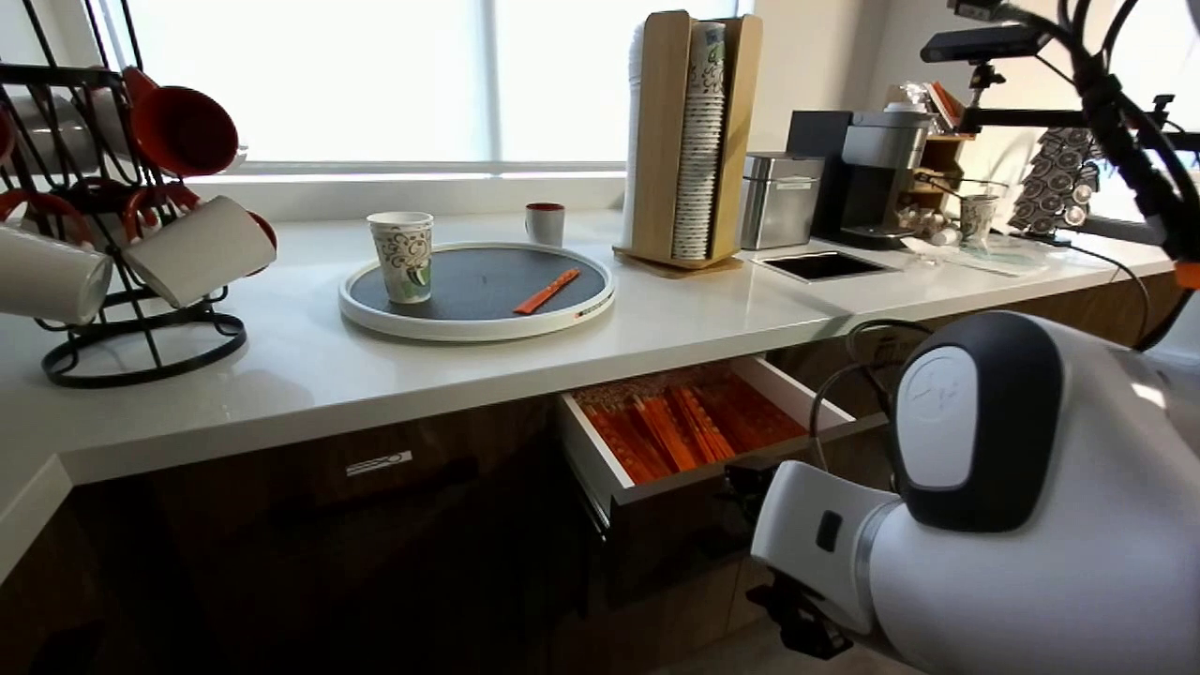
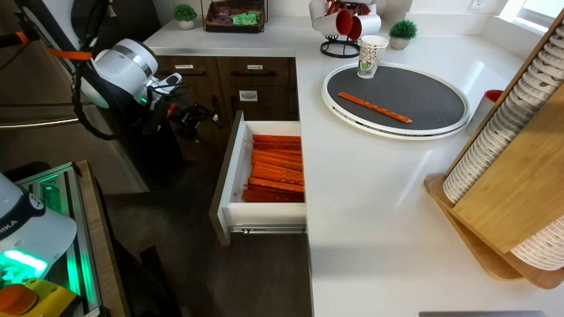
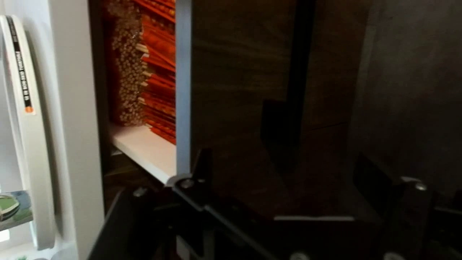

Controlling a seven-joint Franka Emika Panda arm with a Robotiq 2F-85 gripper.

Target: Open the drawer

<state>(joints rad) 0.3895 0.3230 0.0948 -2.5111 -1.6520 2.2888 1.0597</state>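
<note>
The drawer [image 2: 264,214] is pulled well out from under the counter in both exterior views. It has pale walls and holds many orange paper packets. Its dark wood-grain front [image 3: 238,90] fills the middle of the wrist view, with a dark bar [image 3: 303,54] running along it. My gripper [image 3: 283,168] is open and empty, its fingers spread wide before the dark front. In an exterior view the gripper [image 2: 206,125] hangs apart from the drawer, just off the far end of its front. It also shows, partly hidden by the arm's hand, in an exterior view [image 1: 753,534].
The white counter edge [image 1: 375,412] overhangs the drawer. On the counter are a round grey tray [image 2: 396,97] with a paper cup [image 2: 371,57] and an orange packet [image 2: 374,108], a mug rack [image 1: 145,347] and a wooden cup holder [image 1: 656,141]. Closed dark drawers [image 2: 255,75] stand behind.
</note>
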